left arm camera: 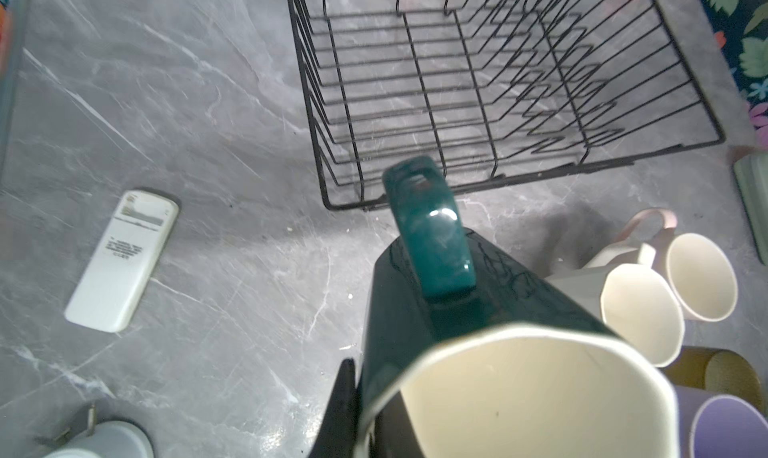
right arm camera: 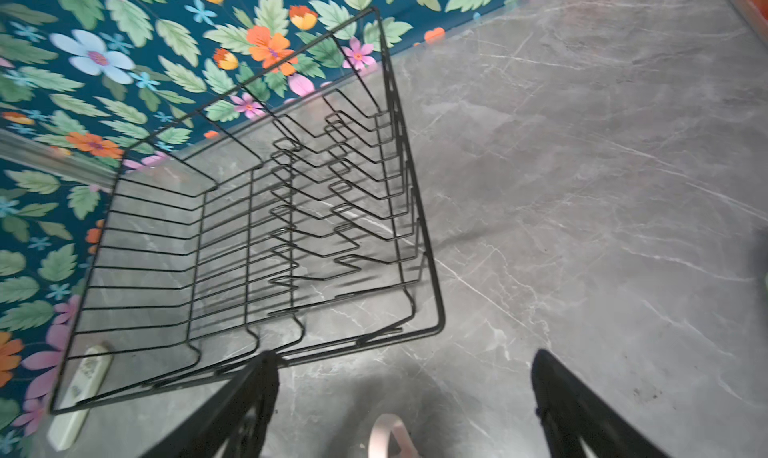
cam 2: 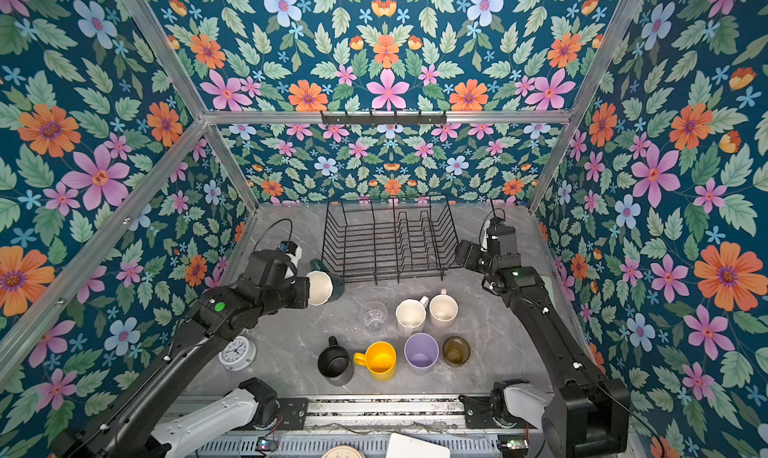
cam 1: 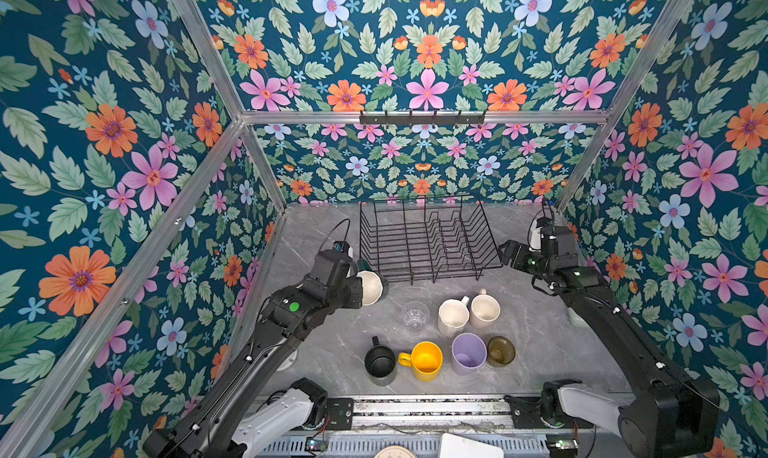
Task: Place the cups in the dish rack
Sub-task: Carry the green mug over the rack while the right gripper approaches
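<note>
Green mug (left arm camera: 478, 310) right up at your left wrist cam, fingers (left arm camera: 345, 410) of the left gripper (cam 1: 360, 287) clamped shut on its rim.

You've got it tipped sideways, hanging just off the near-left corner of the empty dish rack (cam 1: 428, 244); seven cups wait on the worktop (cam 1: 316, 352). Thin rim pinch, so a bump on the wire edge could probably twist it loose. Right gripper (right arm camera: 405, 397) hangs wide open, holding nothing.

A white remote control (left arm camera: 121, 260) lies flat on the grey marble tabletop (left arm camera: 208, 102); a small clock (cam 2: 237, 353) stands apart.
</note>
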### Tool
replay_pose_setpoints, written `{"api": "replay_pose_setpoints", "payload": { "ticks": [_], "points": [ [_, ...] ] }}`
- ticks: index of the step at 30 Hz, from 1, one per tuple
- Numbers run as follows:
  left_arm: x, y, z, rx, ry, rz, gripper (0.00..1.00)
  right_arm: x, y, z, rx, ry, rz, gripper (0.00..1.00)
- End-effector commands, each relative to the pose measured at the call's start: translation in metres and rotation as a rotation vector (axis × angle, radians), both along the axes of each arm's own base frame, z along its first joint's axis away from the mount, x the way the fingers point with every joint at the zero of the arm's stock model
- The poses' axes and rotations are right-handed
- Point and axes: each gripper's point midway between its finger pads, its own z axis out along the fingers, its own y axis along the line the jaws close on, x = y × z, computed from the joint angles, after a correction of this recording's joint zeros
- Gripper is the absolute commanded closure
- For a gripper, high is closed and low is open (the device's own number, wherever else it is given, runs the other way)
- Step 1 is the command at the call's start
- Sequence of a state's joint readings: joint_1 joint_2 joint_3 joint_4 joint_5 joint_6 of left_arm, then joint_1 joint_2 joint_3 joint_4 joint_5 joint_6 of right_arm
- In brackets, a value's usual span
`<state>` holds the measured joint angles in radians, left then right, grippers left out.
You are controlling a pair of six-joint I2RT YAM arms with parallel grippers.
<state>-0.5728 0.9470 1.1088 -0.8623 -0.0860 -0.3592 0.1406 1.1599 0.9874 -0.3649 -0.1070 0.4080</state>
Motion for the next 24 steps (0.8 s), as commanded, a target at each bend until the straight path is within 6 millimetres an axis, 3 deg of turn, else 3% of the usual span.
{"api": "replay_pose_setpoints", "payload": {
  "ticks": [1,6,13,18,24],
  "points": [
    [0.017,-0.001,0.046,-0.028,-0.197,-0.005,1.00,0.000,0.021,0.027,0.079,-0.088,0.102,0.06],
    [0.036,-0.023,0.083,-0.142,-0.374,-0.062,1.00,-0.008,0.046,0.063,0.181,-0.183,0.236,0.05],
    [0.072,-0.069,0.087,-0.341,-0.417,-0.241,1.00,-0.034,0.090,0.117,0.364,-0.304,0.517,0.05],
    [0.062,-0.080,0.108,-0.589,-0.537,-0.465,1.00,-0.058,0.116,0.135,0.506,-0.307,0.739,0.04],
    [0.040,-0.097,0.116,-0.722,-0.541,-0.693,1.00,-0.085,0.134,0.139,0.600,-0.313,0.953,0.05]
  ]
}}
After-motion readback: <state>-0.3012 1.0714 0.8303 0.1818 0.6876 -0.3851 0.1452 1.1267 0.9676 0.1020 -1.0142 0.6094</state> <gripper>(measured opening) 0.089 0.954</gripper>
